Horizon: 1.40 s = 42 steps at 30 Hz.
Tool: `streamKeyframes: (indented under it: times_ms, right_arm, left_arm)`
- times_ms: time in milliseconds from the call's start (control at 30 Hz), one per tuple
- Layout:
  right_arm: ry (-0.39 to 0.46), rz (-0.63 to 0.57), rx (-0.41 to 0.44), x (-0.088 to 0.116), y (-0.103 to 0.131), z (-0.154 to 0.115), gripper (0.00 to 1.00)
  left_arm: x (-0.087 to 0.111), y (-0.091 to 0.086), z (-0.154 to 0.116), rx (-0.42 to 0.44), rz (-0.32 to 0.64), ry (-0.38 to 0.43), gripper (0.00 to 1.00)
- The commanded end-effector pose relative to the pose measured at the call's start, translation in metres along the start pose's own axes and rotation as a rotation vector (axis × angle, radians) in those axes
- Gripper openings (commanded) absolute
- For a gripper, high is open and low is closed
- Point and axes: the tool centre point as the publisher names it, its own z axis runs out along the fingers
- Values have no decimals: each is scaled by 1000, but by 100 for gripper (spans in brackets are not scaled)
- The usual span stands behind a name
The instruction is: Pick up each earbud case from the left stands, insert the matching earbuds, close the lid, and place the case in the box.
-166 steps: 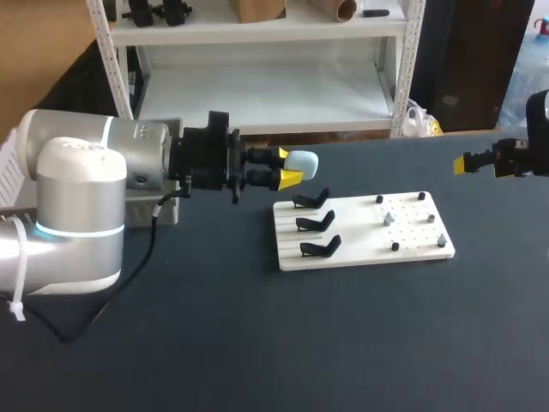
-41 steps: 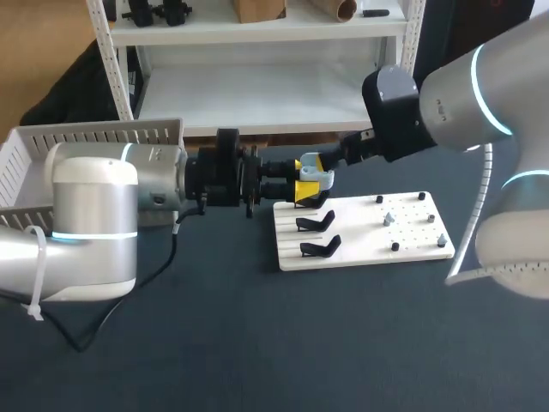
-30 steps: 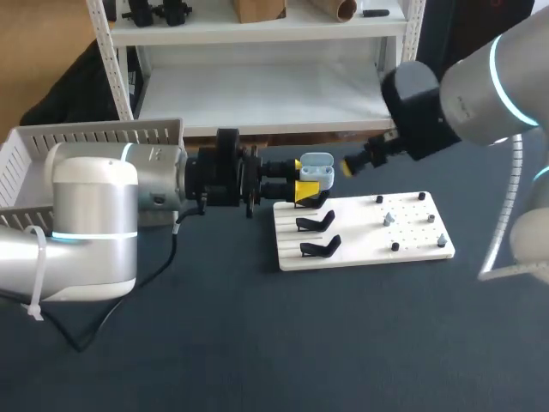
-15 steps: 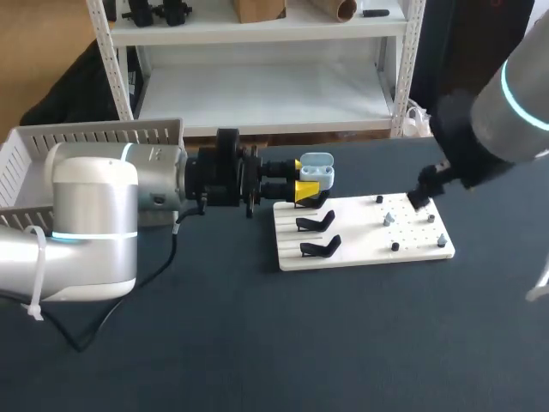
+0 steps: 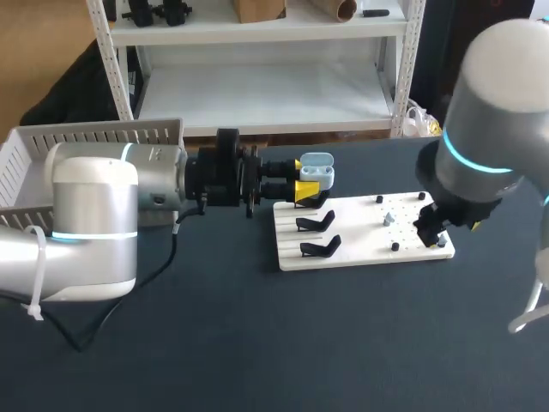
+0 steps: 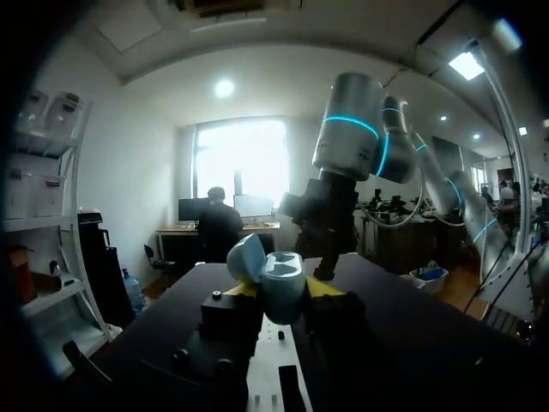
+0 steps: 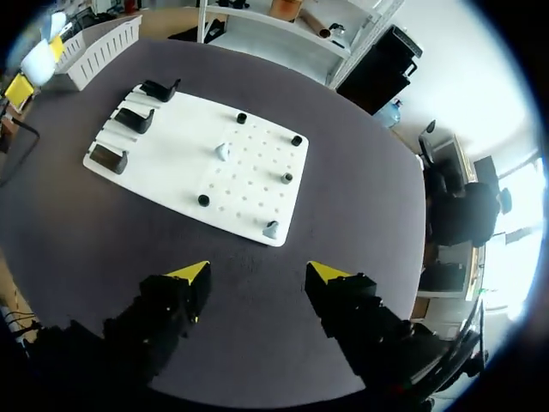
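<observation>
Head view: the left arm lies level above the desk (image 5: 257,343), and its left gripper (image 5: 300,182) has its fingers closed from two sides on a pale blue earbud case (image 5: 316,170). The case is in the air with its lid swung open, just off the 11 o'clock corner of the white board (image 5: 360,230). Three black stands (image 5: 313,225) line the board's 9 o'clock end. Black pegs (image 5: 395,247) and two small pale pieces (image 5: 389,219) sit on its 3 o'clock half. A white slatted box (image 5: 86,137) stands at the desk's 10 o'clock. The right arm hangs over the board's 3 o'clock end.

Left wrist view: the earbud case (image 6: 273,279) sits between the yellow tips of the left gripper (image 6: 279,296), its open cavity showing.

Right wrist view: the right gripper (image 7: 257,275) points down at the desk (image 7: 360,223), fingers spread wide. The board (image 7: 171,146) lies ahead of them, with the small pale pieces (image 7: 221,151) among the pegs (image 7: 296,140).
</observation>
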Motion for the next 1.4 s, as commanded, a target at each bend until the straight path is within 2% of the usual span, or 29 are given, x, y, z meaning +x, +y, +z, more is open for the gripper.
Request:
streamKeyframes:
  times_ms: [33,300,733,933,1400]
  right_arm:
    - [27,-1,47,-5,5,17,60]
    - [58,33,76,-4,1,39,48]
    - [47,105,136,-12,-2,55,44]
    - [39,109,169,-13,-4,57,38]
    - [32,125,210,-11,-10,61,34]
  left_arm:
    - [1,0,0,-1,2,-3,0]
    - [1,0,0,-1,2,-3,0]
    - [1,0,0,-1,2,-3,0]
    - [1,0,0,-1,2,-3,0]
    - [1,0,0,-1,2,-3,0]
